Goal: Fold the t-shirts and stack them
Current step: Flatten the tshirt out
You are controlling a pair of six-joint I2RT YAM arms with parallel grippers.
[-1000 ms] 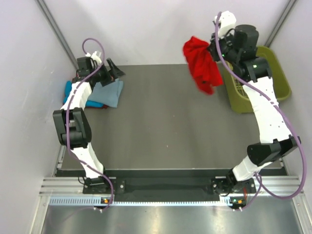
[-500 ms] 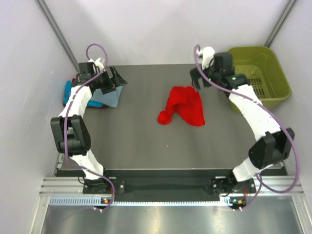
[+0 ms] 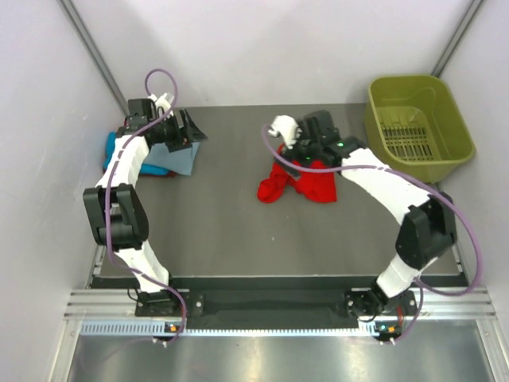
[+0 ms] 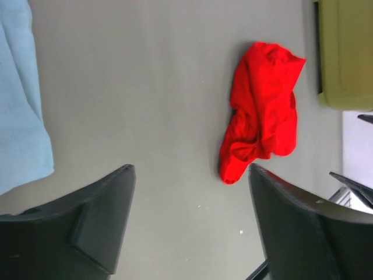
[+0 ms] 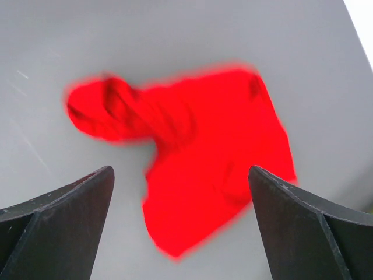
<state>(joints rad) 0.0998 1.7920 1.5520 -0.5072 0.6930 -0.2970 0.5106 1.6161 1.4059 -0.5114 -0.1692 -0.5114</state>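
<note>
**Red tee in a heap, needs flattening first**

R fingers are spread wide and empty, hovering right over the red tee, which lies crumpled on the worktop below the gap between them. L fingers are spread too, nothing held, just beside the grey-blue tee and well apart from the red one. Best approach, imo: pinch an outer corner, not the bunched lump. Bring L across for the opposite corner and pull flat before folding.

The dark grey table carries a crumpled red t-shirt right of centre. At its far left lies a folded grey-blue shirt over a turquoise shirt — and an olive-green basket at the far right corner.
</note>
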